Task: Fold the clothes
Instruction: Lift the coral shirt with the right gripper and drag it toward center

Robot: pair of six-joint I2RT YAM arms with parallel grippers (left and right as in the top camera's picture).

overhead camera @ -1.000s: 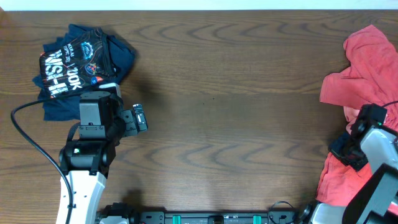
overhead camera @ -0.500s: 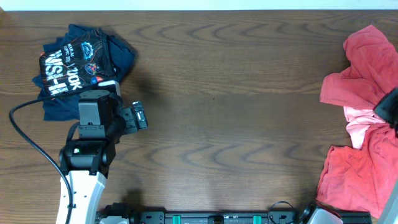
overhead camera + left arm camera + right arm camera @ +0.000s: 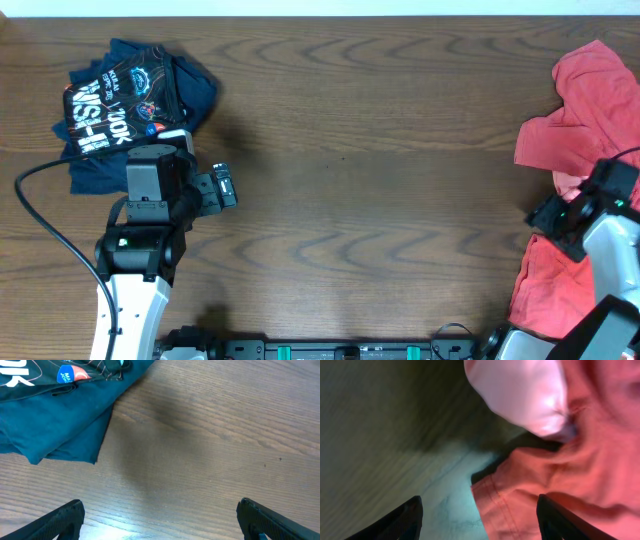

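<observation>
While my left gripper [image 3: 160, 509] and right gripper [image 3: 479, 504] gape wide and empty, I see bunched navy printed T-shirt [image 3: 130, 100] upper left, rumpled soft coral-red T-shirts [image 3: 580, 120] right edge, wood-grain table [image 3: 380, 150].

Dark brown wood-grain table [image 3: 380, 180], wavy grain running L-R. A white strip [image 3: 320, 7] shows past the far edge.

Far-L corner: navy T-shirt [image 3: 130, 100], bunched, white-orange print facing up, folds reaching twd the L edge. In L wrist view its plain navy edge [image 3: 55, 425] lies flat on the wood in stacked layers, w/ a soft shadow on the boards just beside it.

R edge: coral-red clothes [image 3: 585, 110] in a crumpled heap, running from near the far-R corner down twd the near-R corner, w/ a paler pink piece [image 3: 567, 182] approx mid-heap. R wrist view is blurred: pink fold [image 3: 520, 395] just beside a stitched coral hem [image 3: 530, 505], wood to the L of both.
</observation>
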